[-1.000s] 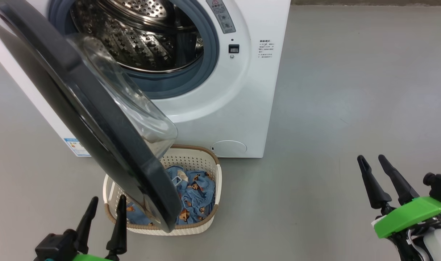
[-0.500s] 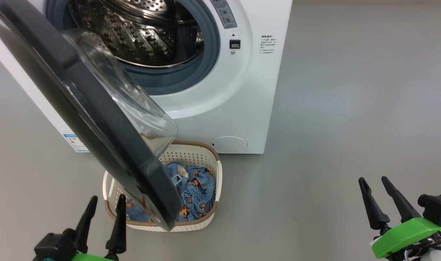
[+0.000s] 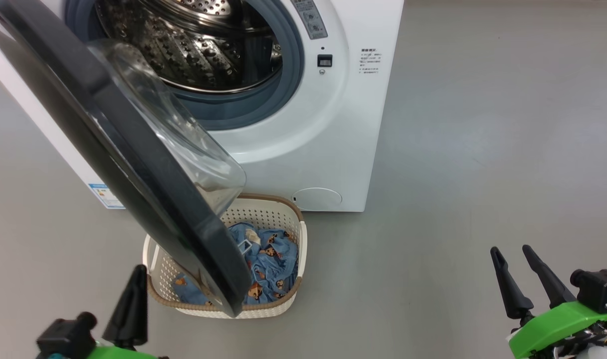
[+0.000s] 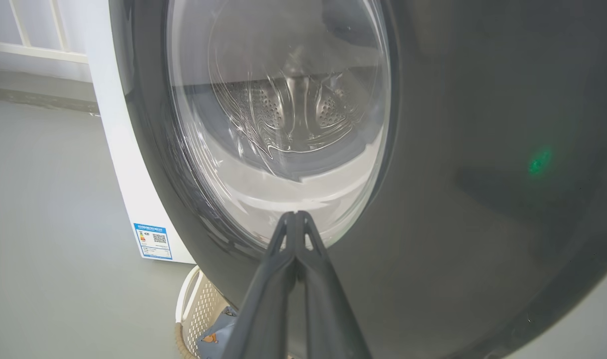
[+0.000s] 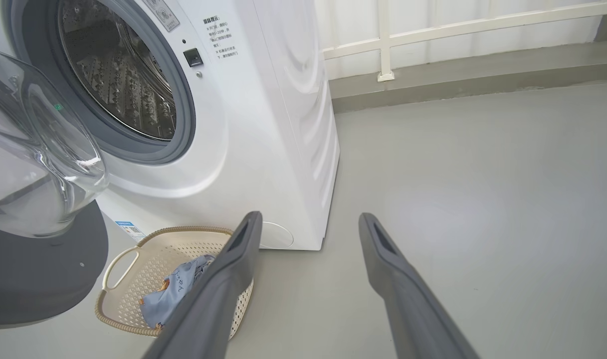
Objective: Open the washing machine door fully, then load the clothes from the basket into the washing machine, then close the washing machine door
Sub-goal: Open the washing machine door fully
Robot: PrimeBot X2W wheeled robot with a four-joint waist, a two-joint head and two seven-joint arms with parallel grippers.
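Note:
The white washing machine [image 3: 333,124] stands at the back with its steel drum [image 3: 198,45] exposed. The washing machine door [image 3: 133,149] hangs part-way open, its black rim and glass bowl reaching out over the basket [image 3: 263,215]. Blue bear-print clothes [image 3: 271,259] lie in the basket, partly hidden by the door. My left gripper [image 3: 137,273] is shut on nothing, low and just left of the door's bottom edge; in the left wrist view its joined tips [image 4: 296,215] point at the door's outer face [image 4: 483,199]. My right gripper [image 3: 511,251] stands open far to the right, over bare floor [image 5: 309,219].
Open grey floor [image 3: 483,149] stretches right of the washer. A blue label sticker [image 3: 103,194] and a round flap [image 3: 317,198] sit low on the washer. A white railing and wall base [image 5: 433,30] run behind it. The basket [image 5: 158,249] sits directly before the washer.
My left gripper's fingers have come together from open to shut. The head view has shifted a little; door, basket and clothes have stayed put.

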